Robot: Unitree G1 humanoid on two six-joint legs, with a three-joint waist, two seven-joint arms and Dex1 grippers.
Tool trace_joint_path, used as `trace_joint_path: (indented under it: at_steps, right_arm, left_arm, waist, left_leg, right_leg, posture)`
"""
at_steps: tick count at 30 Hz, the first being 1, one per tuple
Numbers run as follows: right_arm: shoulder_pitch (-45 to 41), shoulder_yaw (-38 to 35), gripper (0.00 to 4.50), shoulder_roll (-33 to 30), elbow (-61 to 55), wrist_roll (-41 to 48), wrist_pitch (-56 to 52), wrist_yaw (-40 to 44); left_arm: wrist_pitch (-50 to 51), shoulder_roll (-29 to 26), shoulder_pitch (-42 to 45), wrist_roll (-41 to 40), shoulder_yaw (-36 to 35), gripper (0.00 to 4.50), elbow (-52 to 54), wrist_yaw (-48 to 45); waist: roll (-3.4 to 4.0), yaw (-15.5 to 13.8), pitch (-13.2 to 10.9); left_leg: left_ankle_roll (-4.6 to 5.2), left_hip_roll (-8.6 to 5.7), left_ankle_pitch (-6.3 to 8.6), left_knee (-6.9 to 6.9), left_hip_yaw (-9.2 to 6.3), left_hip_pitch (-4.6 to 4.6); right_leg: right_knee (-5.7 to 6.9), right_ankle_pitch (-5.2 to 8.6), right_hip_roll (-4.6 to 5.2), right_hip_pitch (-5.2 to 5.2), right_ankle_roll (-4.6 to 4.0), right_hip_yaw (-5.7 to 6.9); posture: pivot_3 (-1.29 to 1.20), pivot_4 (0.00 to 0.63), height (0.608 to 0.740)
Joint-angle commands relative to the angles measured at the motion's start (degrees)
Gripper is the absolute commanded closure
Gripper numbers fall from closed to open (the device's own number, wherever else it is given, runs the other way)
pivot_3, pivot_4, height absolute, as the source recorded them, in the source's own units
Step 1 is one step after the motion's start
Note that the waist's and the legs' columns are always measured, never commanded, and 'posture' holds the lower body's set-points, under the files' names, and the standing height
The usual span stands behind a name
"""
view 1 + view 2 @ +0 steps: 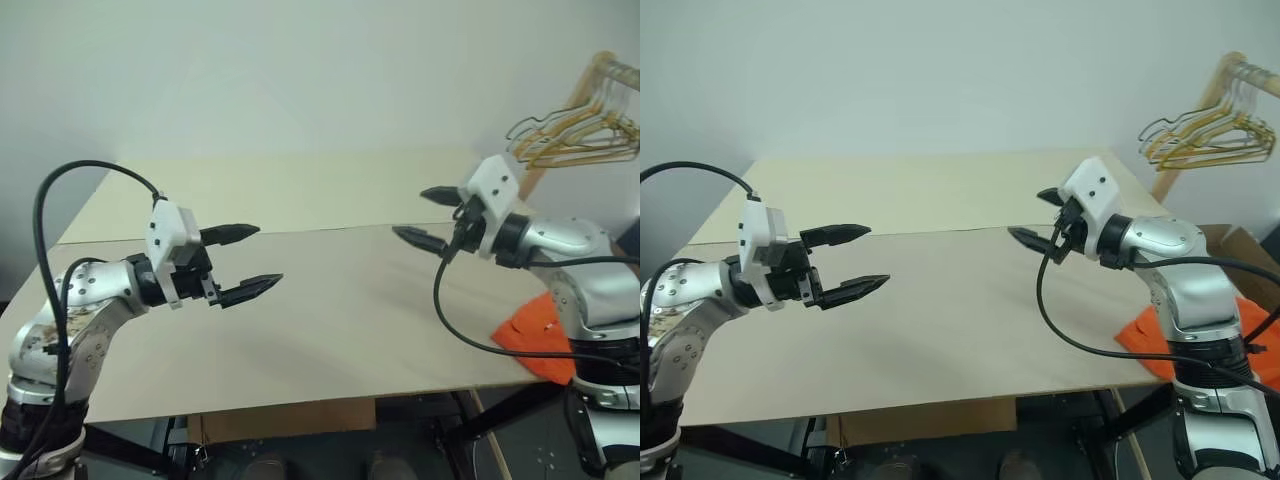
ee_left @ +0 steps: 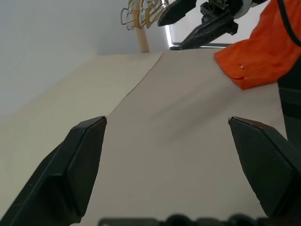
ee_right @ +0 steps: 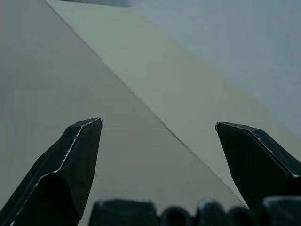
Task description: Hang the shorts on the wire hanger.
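Pale wall and a bare tan desk [image 1: 330, 330] are what lie ahead of me. On the desk's near right corner are the shorts [image 1: 537, 334], a bright orange heap partly hidden behind my right arm, with some of the cloth seeming to reach the edge. I cannot read their long axis from this crumple. Farther back on the right, a wooden rack [image 1: 1230, 75] carries a bunch of wire hangers [image 1: 1200, 135]; I cannot pick out the single grey-green one among them.

My right gripper [image 1: 432, 218] hangs above the desk with its fingers spread wide and holding nothing, aimed toward my left, so the shorts lie behind and below it, close to that arm's elbow side. My left gripper [image 1: 245, 262] is also spread wide and empty, aimed toward my right across the bare desk, well apart from the cloth.

By my reckoning the right arm is much the nearer, though it would need to turn back and drop toward that corner to take the shorts.
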State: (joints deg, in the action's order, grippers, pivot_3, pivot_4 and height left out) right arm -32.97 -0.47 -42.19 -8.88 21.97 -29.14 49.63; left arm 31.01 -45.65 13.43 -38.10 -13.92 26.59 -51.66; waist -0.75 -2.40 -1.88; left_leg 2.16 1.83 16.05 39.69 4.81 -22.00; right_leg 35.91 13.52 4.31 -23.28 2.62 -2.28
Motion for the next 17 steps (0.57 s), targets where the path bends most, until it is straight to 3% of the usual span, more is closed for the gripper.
trace_joint_path:
  at_steps: [1, 9, 17]
  right_arm:
    - [-0.82, -2.04, 0.03, -0.93, -0.73, 2.66, 2.35, 4.58]
    - [1.05, -1.58, 0.03, -3.30, -1.62, 3.30, 3.99, 11.00]
    - [1.59, -1.89, 0.03, -3.45, -1.92, 3.08, 3.95, 10.83]
  left_arm:
    - [1.49, -1.66, -0.46, -2.74, -4.85, 0.00, 2.62, 1.24]
    - [3.12, -4.13, -4.66, -5.23, -9.22, 0.00, 5.54, 1.43]
    - [2.94, -5.43, -6.31, -5.53, -8.57, 0.00, 6.33, 1.00]
  waist:
    - [-0.06, -1.22, -0.03]
    - [-0.12, -4.61, -0.04]
    - [-0.13, -5.48, -0.05]
  left_leg:
    - [0.00, 0.01, 0.00, 0.00, 0.00, 0.00]
    - [-0.01, 0.01, 0.00, 0.00, -0.01, -0.05]
    - [-0.01, 0.02, 0.00, 0.06, 0.07, -0.12]
  right_leg:
    - [0.00, 0.00, 0.00, 0.00, 0.00, 0.02]
    - [-0.01, 0.00, -0.01, -0.01, -0.01, 0.16]
    - [0.00, -0.01, -0.03, -0.02, -0.05, 0.29]
  posture:
    - [0.24, 0.000, 0.740]
    - [0.28, 0.000, 0.740]
    - [0.27, 0.000, 0.740]
